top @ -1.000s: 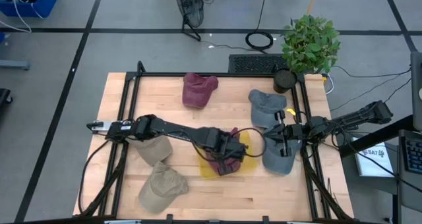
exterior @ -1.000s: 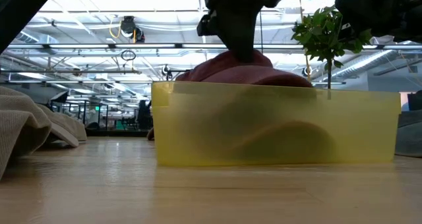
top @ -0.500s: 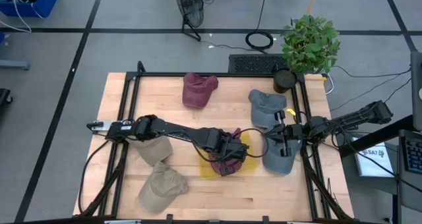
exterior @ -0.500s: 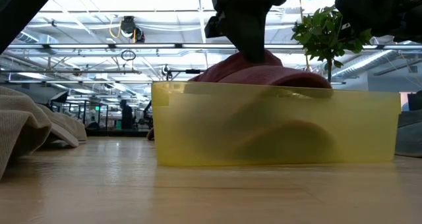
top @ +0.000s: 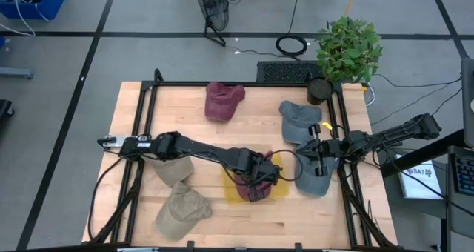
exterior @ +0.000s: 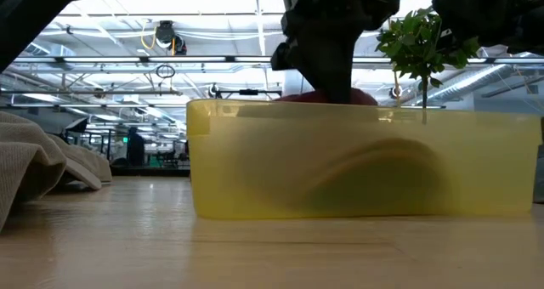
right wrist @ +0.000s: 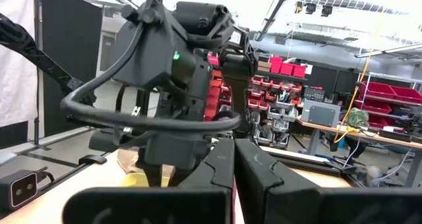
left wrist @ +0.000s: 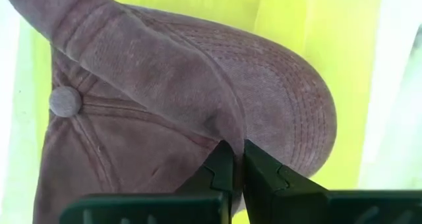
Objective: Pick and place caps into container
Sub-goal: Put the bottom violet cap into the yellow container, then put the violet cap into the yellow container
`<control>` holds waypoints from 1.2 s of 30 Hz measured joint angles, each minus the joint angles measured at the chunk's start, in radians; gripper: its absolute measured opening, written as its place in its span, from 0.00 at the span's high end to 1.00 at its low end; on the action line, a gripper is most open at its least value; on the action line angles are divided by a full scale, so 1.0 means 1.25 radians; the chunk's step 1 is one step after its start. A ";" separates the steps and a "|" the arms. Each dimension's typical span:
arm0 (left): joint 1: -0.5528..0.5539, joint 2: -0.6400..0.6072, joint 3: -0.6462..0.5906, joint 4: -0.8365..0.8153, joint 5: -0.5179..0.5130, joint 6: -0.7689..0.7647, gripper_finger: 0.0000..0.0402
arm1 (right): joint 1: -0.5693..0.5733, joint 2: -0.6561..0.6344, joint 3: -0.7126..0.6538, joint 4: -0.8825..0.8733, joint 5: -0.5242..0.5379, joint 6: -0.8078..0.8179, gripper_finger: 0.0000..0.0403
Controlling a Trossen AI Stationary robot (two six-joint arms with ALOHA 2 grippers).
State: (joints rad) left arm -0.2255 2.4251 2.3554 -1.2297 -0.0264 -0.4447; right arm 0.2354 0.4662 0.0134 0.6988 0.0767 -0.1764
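A maroon cap (left wrist: pixel 165 72) lies in the yellow tray (top: pixel 234 194), its crown barely showing above the rim in the low view (exterior: pixel 327 96). My left gripper (left wrist: pixel 239 148) reaches down into the tray (exterior: pixel 357 170) and is shut on this cap (top: pixel 252 190). My right gripper (top: pixel 312 156) hangs shut over a grey-blue cap (top: pixel 315 179) right of the tray, its fingers (right wrist: pixel 217 165) pointing toward the left arm. It holds nothing that I can see. My left gripper pinches a fold of the maroon cap (left wrist: pixel 224 128) between its two fingers, where the crown meets the curved brim. The fingers come from above, pointing down. The cap lies inside the yellow tray, brim toward the tray's wall.
Another maroon cap (top: pixel 222 101) lies near the far edge and a second grey-blue cap (top: pixel 298 121) at the far right. Two khaki caps (top: pixel 174 168) (top: pixel 180 210) lie at the near left. A black plant pot (top: pixel 320 90) stands at the far right corner.
My left gripper has gone down into the tray and a little toward the near edge, still shut on the cap. The maroon cap has sunk from well above the rim to almost level with it. The tray has slid slightly toward the near edge.
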 joint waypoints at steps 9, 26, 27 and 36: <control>0.004 -0.010 0.000 0.004 0.002 0.025 0.90 | 0.000 0.000 0.000 -0.001 0.000 0.005 1.00; 0.008 -0.083 -0.001 -0.011 0.066 0.022 0.50 | 0.000 0.000 0.000 -0.003 0.000 0.003 1.00; 0.009 -0.101 0.000 -0.021 0.074 0.031 0.49 | 0.000 0.000 0.000 -0.006 0.000 0.003 1.00; 0.027 -0.355 0.001 -0.107 -0.038 0.168 0.62 | 0.000 0.000 0.000 -0.008 0.000 0.005 1.00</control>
State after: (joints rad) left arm -0.1916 1.9810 2.3573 -1.3631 -0.0745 -0.2350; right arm 0.2353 0.4660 0.0132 0.6884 0.0769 -0.1706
